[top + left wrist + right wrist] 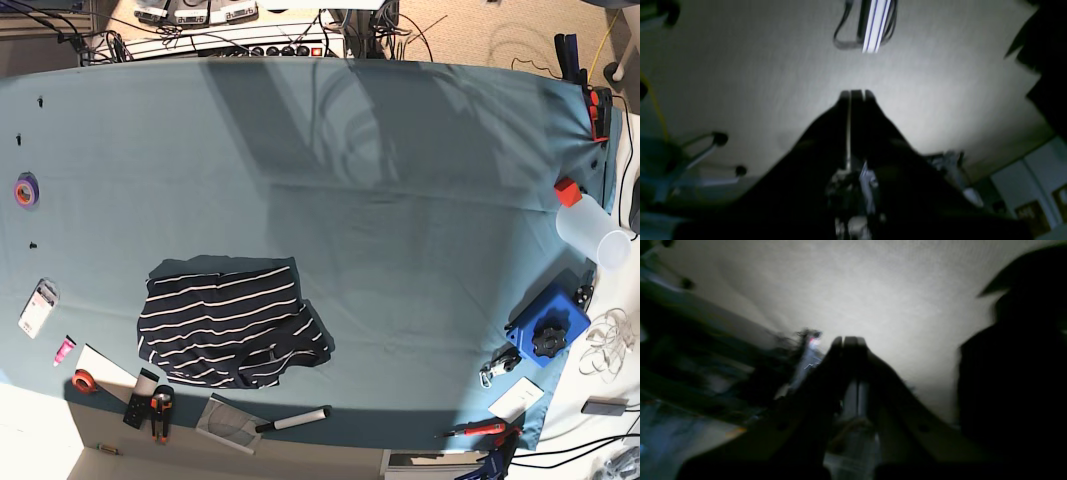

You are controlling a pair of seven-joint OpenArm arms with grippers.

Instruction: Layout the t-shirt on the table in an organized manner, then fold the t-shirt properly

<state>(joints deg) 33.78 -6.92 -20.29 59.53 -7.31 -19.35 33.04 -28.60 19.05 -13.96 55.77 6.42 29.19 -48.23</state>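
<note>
— Down towards the floor, that was where both arms pointed. The left gripper (855, 95) had its fingers pressed together, dark against a pale textured floor, with nothing pinched between them.

— And the other one?

— The same. The right gripper (848, 340) was pressed together too, holding nothing, tips aimed at the same pale surface. Both wrist views were dim and blurred, so I could make out little past the fingers: a striped white and dark object with looped cable on the floor beyond the left one, and a dark shape at the right edge of each view that I couldn't identify.

— So where was the shirt?

— On the table (420, 200), in the view from above. The t-shirt (230, 325) lay toward the near-left part of the teal cloth, bunched rather than spread, its stripes running at a slant and its lower right edge folded and crumpled. Neither arm showed in that view.

— Any room around it?

— Plenty on the far side and to the right: bare teal cloth ran from the shirt to the far edge and well across toward the right side. The near edge was tighter. A brush with a white handle (290, 420) and orange-handled pliers (160, 410) lay just beside the shirt's near hem, along the table's border.

— And the other edges?

— A purple tape roll (26, 190) sat at the left edge, well apart from the shirt. A blue block with a black knob (548, 328) and a clear plastic bottle with a red cap (590, 225) sat at the right edge, also well apart.
</note>
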